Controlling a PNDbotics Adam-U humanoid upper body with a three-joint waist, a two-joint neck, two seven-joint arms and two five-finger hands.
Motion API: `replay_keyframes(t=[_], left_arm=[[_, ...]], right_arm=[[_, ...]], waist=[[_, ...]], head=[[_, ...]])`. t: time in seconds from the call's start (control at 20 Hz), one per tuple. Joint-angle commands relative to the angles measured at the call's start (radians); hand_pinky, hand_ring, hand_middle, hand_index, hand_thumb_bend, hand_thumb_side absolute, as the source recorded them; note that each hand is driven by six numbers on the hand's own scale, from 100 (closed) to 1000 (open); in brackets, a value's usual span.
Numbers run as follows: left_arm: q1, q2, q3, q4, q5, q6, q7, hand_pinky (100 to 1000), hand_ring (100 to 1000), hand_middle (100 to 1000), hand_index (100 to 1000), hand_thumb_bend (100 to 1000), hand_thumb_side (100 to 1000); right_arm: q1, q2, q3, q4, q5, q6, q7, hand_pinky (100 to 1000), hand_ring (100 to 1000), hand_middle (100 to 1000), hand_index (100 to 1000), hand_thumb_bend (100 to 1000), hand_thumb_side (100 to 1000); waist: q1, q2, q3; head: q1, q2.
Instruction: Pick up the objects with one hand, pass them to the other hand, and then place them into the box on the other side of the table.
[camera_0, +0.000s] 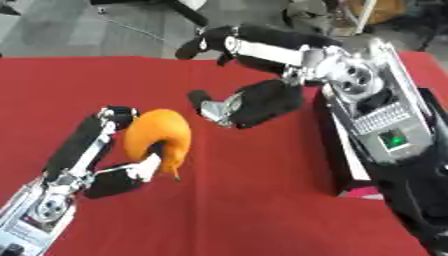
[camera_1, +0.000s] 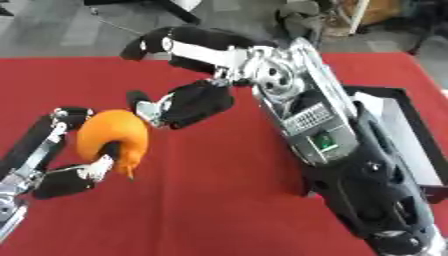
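Observation:
An orange fruit-shaped object (camera_0: 159, 135) with a small stem tip at its lower end is held above the red table by my left hand (camera_0: 103, 165), whose fingers and thumb curl round it. My right hand (camera_0: 249, 75) hangs open just right of and above the fruit, fingers spread, thumb (camera_0: 210, 106) pointing toward it, with a short gap between them. The black box (camera_1: 401, 125) lies on the right side of the table, mostly hidden behind my right forearm (camera_1: 324, 135).
The red tablecloth (camera_0: 245, 215) covers the whole table. Grey floor and chair legs (camera_0: 188, 10) show beyond the far edge. My right forearm crosses the right part of the table over the box.

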Motion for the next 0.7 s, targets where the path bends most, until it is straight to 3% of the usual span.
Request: replay_keyframes(t=[0.05, 0.25, 0.7], left_arm=[[-0.017, 0.0, -0.001, -0.024, -0.027, -0.005, 0.002, 640, 531, 448, 549, 100, 480], [-0.015, -0.003, -0.002, -0.023, -0.074, -0.001, 0.031, 632, 528, 447, 546, 100, 483], [-0.005, -0.009, -0.005, 0.004, -0.199, 0.02, 0.11, 620, 523, 442, 538, 100, 481]], right_arm=[[-0.045, -0.007, 0.028, 0.004, 0.004, 0.071, 0.05, 869, 1000, 906, 943, 100, 563], [-0.073, -0.004, 0.059, 0.017, -0.016, 0.118, 0.052, 863, 1000, 895, 935, 100, 538], [-0.085, -0.026, 0.059, -0.031, -0.087, 0.18, 0.052, 852, 1000, 885, 932, 100, 534]], waist=[[0.001, -0.027, -0.002], [-0.002, -0.029, -0.003], [-0.006, -0.028, -0.007]], head=[[0.002, 0.007], [0.004, 0.009], [0.01, 0.015]])
